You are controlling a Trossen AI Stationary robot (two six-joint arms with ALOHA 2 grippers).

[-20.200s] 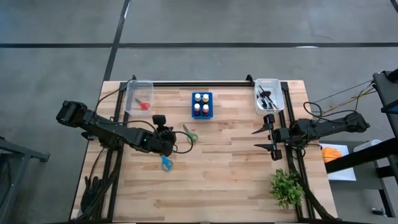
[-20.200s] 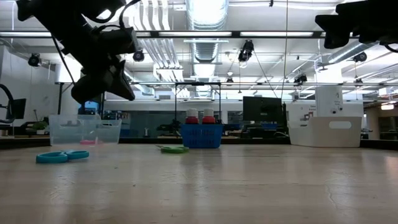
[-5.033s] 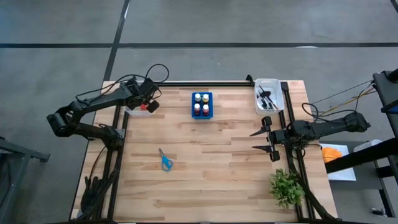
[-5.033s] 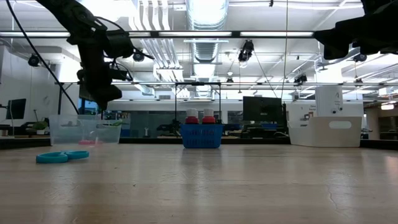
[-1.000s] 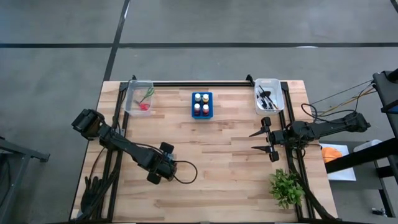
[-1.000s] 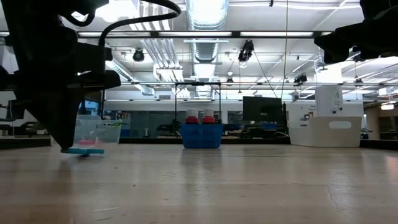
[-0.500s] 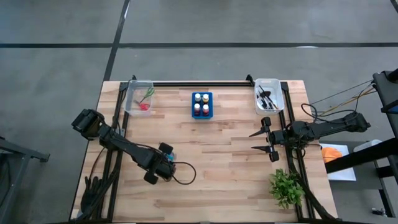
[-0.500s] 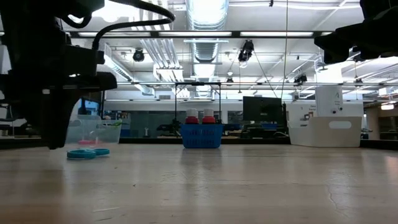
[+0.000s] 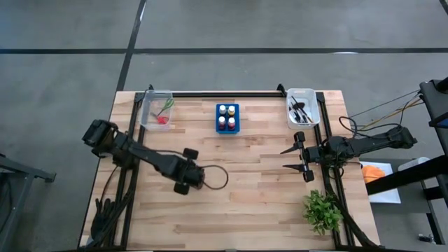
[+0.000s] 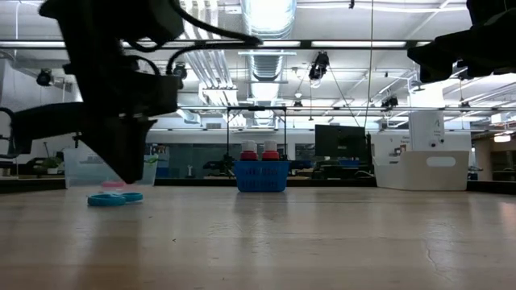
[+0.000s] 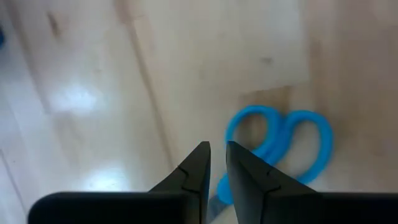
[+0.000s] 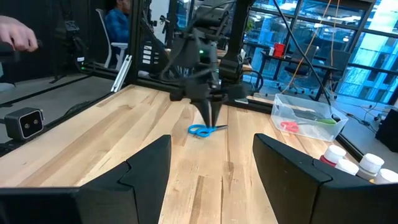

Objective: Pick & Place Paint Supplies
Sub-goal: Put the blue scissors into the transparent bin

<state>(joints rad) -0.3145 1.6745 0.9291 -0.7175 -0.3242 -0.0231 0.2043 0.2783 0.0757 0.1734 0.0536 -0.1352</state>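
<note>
Left gripper (image 11: 216, 148) hangs tip-down over the left-centre of the table (image 9: 245, 210), its fingers parted by only a narrow slit and gripping nothing. Just beneath and beside its tips the blue scissors (image 11: 283, 140) lie flat on the wood; the low view shows them resting on the surface with the fingertips a little above them. In the high view the gripper itself hides them.

Right gripper (image 9: 302, 157) waits at the table's right edge, fingers spread wide and empty.

At the far left corner stands a clear bin (image 9: 145, 112) with red scissors (image 9: 160, 120) and green scissors (image 9: 168, 104) inside. An opaque white bin (image 9: 315, 105) at the far right corner holds a bundle of dark brushes (image 9: 299, 110). Between the bins, near the far edge, a blue holder (image 9: 218, 117) carries four small paint bottles (image 9: 222, 110) standing upright. A green plant (image 9: 322, 210) sits at the near right corner, well apart from the scissors.
</note>
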